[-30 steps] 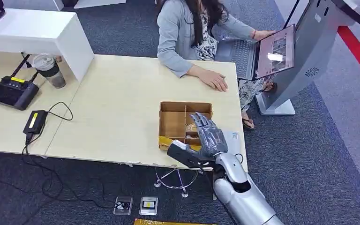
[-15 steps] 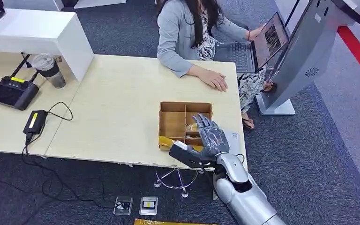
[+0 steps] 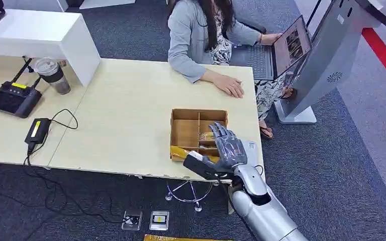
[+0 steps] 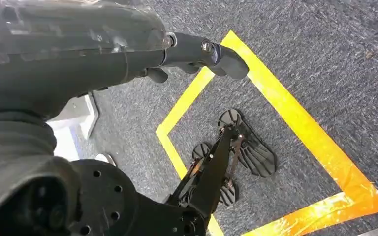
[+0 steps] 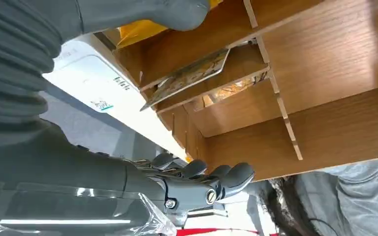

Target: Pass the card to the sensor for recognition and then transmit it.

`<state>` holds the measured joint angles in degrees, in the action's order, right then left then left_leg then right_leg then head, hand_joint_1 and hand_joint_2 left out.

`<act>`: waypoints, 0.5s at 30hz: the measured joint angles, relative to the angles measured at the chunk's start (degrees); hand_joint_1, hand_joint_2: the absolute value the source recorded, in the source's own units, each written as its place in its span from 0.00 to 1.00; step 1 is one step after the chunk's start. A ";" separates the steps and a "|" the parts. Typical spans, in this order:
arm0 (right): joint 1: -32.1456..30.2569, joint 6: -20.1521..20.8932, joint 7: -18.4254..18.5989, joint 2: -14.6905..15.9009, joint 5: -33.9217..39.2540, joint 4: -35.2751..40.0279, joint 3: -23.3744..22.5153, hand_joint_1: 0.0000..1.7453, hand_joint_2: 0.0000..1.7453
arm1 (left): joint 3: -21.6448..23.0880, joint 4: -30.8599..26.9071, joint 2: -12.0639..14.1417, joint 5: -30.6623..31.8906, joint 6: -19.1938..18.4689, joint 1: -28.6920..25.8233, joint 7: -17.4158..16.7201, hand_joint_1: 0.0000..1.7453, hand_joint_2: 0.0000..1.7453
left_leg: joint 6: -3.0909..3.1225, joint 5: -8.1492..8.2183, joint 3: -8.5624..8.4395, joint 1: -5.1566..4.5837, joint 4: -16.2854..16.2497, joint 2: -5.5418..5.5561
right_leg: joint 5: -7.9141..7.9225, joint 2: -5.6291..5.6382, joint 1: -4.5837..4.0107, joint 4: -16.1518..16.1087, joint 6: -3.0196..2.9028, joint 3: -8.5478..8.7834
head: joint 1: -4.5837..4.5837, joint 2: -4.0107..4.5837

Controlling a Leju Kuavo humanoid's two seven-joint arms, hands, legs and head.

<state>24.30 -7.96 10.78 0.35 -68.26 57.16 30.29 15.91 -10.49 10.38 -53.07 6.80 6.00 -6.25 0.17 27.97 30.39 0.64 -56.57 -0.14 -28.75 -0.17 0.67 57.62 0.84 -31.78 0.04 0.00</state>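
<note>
On the far left of the head view a black controller point(image 3: 14, 98) and a lidded cup point(image 3: 52, 75) are sitting on the pale table point(image 3: 125, 100), with a small black box and its cable point(image 3: 37, 130) lying nearer the front edge; none of these is playing a part in the job. The left hand point(image 4: 197, 51) is hanging by the robot's side over grey carpet and yellow floor tape, its fingers held open with nothing in them. Moving right, a person in a grey jacket point(image 3: 193, 30) is sitting at the far side of the table, resting one hand on it and working a laptop point(image 3: 281, 50). In front of them the partitioned cardboard tray point(image 3: 185, 131) is standing near the front edge, and the right hand point(image 3: 223, 150) is hovering over its right-hand compartments, fingers spread and gripping nothing. The card point(image 5: 187, 78) is lying in one of those compartments, propped at a slant against a divider, its long axis running roughly along the compartment's length and its face tilted up toward the hand. Just right of the tray a white flat device point(image 5: 93, 83), probably the sensor, is resting on the table. By my reading the task is only beginning: the card is not yet picked up, and the presenting and handing over are both left to do.
</note>
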 joint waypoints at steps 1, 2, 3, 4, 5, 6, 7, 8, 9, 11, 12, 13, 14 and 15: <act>0.00 -0.04 0.00 0.00 0.00 -0.16 0.00 0.00 1.00 | 0.19 0.00 0.09 0.09 -0.04 0.00 0.02 0.00 0.00 | 0.00 0.00 0.00 0.00 0.00 0.00 | 0.00 0.00 0.00 0.00 0.00 0.00 | 0.00 0.00; 0.00 -0.11 -0.02 0.00 0.00 -0.35 0.00 0.00 1.00 | 0.31 0.00 0.13 0.11 -0.07 0.00 0.04 0.00 0.00 | 0.00 0.00 0.00 0.00 0.00 0.00 | 0.00 0.00 0.00 0.00 0.00 0.00 | 0.00 0.00; 0.00 -0.15 -0.09 0.00 0.00 -0.51 0.00 0.00 1.00 | 0.33 0.00 0.22 0.13 -0.09 0.00 0.07 0.00 0.00 | 0.00 0.00 0.00 0.00 0.00 0.00 | 0.00 0.00 0.00 0.00 0.00 0.00 | 0.00 0.00; 0.00 -0.24 -0.13 0.00 0.00 -0.66 0.00 0.00 1.00 | 0.35 0.00 0.24 0.13 -0.11 0.00 0.07 0.00 0.00 | 0.00 0.00 0.00 0.00 0.00 0.00 | 0.00 0.00 0.00 0.00 0.00 0.00 | 0.00 0.00; 0.00 -0.33 -0.20 0.00 0.00 -0.83 0.00 0.00 1.00 | 0.37 0.00 0.28 0.15 -0.11 0.00 0.09 0.00 0.00 | 0.00 0.00 0.00 0.00 0.00 0.00 | 0.00 0.00 0.00 0.00 0.00 0.00 | 0.00 0.00; 0.01 -0.41 -0.30 0.00 0.00 -1.03 0.00 0.00 1.00 | 0.42 0.00 0.28 0.15 -0.11 0.00 0.09 0.00 0.00 | 0.00 0.00 0.00 0.00 0.00 0.00 | 0.00 0.00 0.00 0.00 0.00 0.00 | 0.00 0.00; 0.01 -0.48 -0.39 0.00 0.02 -1.21 0.00 0.00 1.00 | 0.44 0.00 0.28 0.15 -0.11 0.00 0.09 0.00 0.00 | 0.00 0.00 0.00 0.00 0.00 0.00 | 0.00 0.00 0.00 0.00 0.00 0.00 | 0.00 0.00; 0.02 -0.52 -0.53 0.00 0.04 -1.38 0.00 0.00 1.00 | 0.63 0.00 0.28 0.15 -0.13 0.00 0.09 0.00 0.00 | 0.00 0.00 0.00 0.00 0.00 0.00 | 0.00 0.00 0.00 0.00 0.00 0.00 | 0.00 0.00; 0.04 -0.59 -0.68 0.00 0.07 -1.53 0.00 0.00 1.00 | 0.81 0.00 0.28 0.18 -0.13 0.00 0.09 0.00 0.00 | 0.00 0.00 0.00 0.00 0.00 0.00 | 0.00 0.00 0.00 0.00 0.00 0.00 | 0.00 0.00; 0.06 -0.72 -0.85 0.00 0.11 -1.84 0.00 0.00 1.00 | 0.87 0.00 0.31 0.22 -0.18 0.00 0.09 0.00 0.00 | 0.00 0.00 0.00 0.00 0.00 0.00 | 0.00 0.00 0.00 0.00 0.00 0.00 | 0.00 0.00; 0.08 -0.81 -0.96 -0.02 0.20 -2.06 0.00 0.00 1.00 | 0.87 0.00 0.35 0.22 -0.18 0.00 0.09 0.00 0.00 | 0.00 0.00 0.01 0.00 0.00 0.00 | 0.00 0.00 0.00 0.00 0.00 0.00 | 0.00 0.00; 0.10 -0.92 -1.14 -0.02 0.24 -2.21 0.00 0.00 1.00 | 0.90 0.00 0.37 0.22 -0.18 0.00 0.09 0.00 0.00 | 0.00 0.00 0.01 0.00 0.00 0.00 | 0.00 0.00 0.00 0.00 0.00 0.00 | 0.00 0.00; 0.12 -1.03 -1.36 -0.02 0.37 -2.39 0.00 0.00 1.00 | 0.90 0.00 0.37 0.22 -0.20 0.00 0.09 0.00 0.00 | 0.00 0.00 0.01 0.00 0.00 0.00 | 0.00 0.00 0.00 0.00 0.00 0.00 | 0.00 0.00; 0.14 -1.09 -1.44 -0.02 0.44 -2.52 0.00 0.00 1.00 | 0.92 0.00 0.39 0.22 -0.18 0.00 0.09 0.00 0.00 | 0.00 0.00 0.01 0.00 0.00 0.00 | 0.00 0.00 0.00 0.00 0.00 0.00 | 0.00 0.00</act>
<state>24.44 -9.05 9.33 0.33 -67.82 54.64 30.29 16.83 -10.49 10.78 -52.85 6.62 6.00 -6.16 0.17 27.98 30.40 0.63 -56.57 -0.14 -28.75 -0.17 0.67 57.62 0.84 -31.78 0.04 0.00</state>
